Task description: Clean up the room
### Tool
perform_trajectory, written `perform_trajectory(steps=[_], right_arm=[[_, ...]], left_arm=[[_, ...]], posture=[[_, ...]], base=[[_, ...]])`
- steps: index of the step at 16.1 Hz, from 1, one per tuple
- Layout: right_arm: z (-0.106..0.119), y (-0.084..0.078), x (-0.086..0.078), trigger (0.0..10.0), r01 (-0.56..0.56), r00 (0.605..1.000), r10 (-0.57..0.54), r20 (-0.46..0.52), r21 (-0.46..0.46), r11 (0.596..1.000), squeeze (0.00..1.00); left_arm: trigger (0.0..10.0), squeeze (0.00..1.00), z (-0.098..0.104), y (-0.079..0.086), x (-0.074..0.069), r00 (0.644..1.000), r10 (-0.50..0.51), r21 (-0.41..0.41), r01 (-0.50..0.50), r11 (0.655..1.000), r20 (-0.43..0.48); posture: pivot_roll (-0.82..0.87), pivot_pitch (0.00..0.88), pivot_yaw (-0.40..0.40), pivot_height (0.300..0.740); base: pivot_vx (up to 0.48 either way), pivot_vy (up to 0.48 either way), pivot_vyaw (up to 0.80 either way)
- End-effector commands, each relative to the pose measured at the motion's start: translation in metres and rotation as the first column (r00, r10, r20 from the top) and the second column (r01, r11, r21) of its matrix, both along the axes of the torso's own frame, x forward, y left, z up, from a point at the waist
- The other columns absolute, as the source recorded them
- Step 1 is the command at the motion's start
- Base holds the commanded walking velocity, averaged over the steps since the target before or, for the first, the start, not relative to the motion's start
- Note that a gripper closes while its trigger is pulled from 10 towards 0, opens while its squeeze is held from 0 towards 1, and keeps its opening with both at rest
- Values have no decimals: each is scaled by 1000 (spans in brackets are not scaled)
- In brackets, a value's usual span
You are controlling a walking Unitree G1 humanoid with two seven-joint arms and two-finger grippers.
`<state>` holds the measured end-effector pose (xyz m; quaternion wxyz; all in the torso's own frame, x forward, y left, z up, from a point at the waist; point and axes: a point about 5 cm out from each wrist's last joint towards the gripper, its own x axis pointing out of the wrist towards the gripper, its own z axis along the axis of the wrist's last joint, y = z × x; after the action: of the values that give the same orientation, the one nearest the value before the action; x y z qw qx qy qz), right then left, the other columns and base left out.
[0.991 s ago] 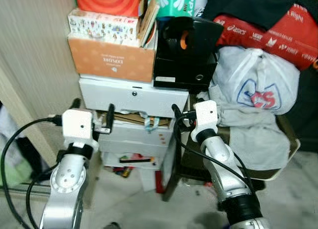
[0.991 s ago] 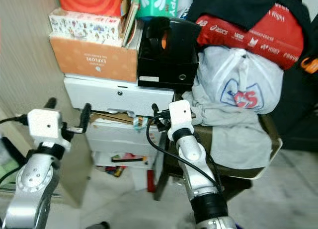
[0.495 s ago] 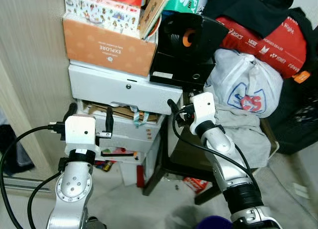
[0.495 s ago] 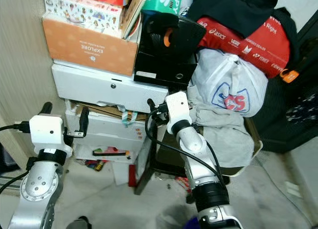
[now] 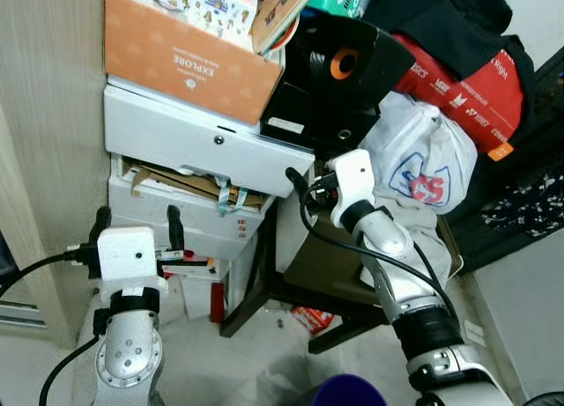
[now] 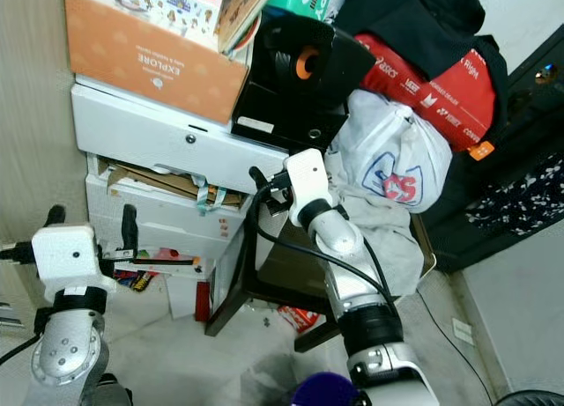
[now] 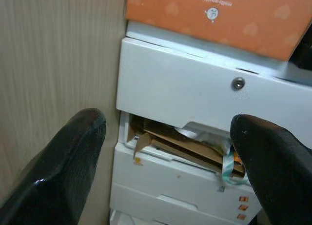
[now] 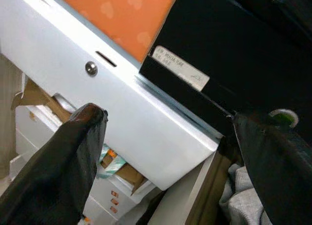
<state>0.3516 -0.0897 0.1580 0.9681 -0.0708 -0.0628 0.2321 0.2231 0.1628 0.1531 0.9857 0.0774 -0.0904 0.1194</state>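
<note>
A cluttered stack stands against the wood-panel wall: an orange cardboard box (image 5: 176, 58) on a white drawer unit (image 5: 194, 146), with crumpled cardboard (image 7: 180, 144) poking out of the slot below it. My left gripper (image 5: 137, 223) is open and empty, low in front of the lower white drawers. My right gripper (image 5: 304, 179) is open too, held just off the drawer unit's right corner, below a black box (image 5: 330, 80). In the right wrist view the drawer's small lock (image 8: 90, 67) lies just above the left finger's tip.
A white plastic bag (image 5: 419, 159) and grey cloth (image 5: 414, 239) lie on a dark wooden stool (image 5: 260, 278). A red bag (image 5: 458, 76) and black clothing (image 5: 441, 10) are piled behind. A red packet (image 5: 313, 318) lies on the floor under the stool.
The whole picture has shifted and tilted, so the camera moved. Against the stack, my left gripper now sits lower. Both grippers have stayed open and empty.
</note>
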Motion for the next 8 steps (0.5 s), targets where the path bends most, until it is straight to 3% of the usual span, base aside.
perform_trajectory(steps=[1,5,8], right_arm=[[-4,-11,1,10000,23,1000,-23,-17,-17,1000,0],[-4,-10,1,10000,25,1000,-25,-15,-6,1000,0],[-7,-13,-1,10000,60,998,-60,-9,10,998,0]], left_arm=[[10000,0,2,-9,-2,1000,-17,-13,17,1000,3],[10000,0,2,-10,-2,1000,-25,-13,25,1000,-3],[10000,0,1,-9,1,997,-70,5,70,998,-12]], posture=[[189,139,-400,740],[176,140,-400,740],[169,129,-345,740]], base=[[0,0,0],[0,0,0],[0,0,0]])
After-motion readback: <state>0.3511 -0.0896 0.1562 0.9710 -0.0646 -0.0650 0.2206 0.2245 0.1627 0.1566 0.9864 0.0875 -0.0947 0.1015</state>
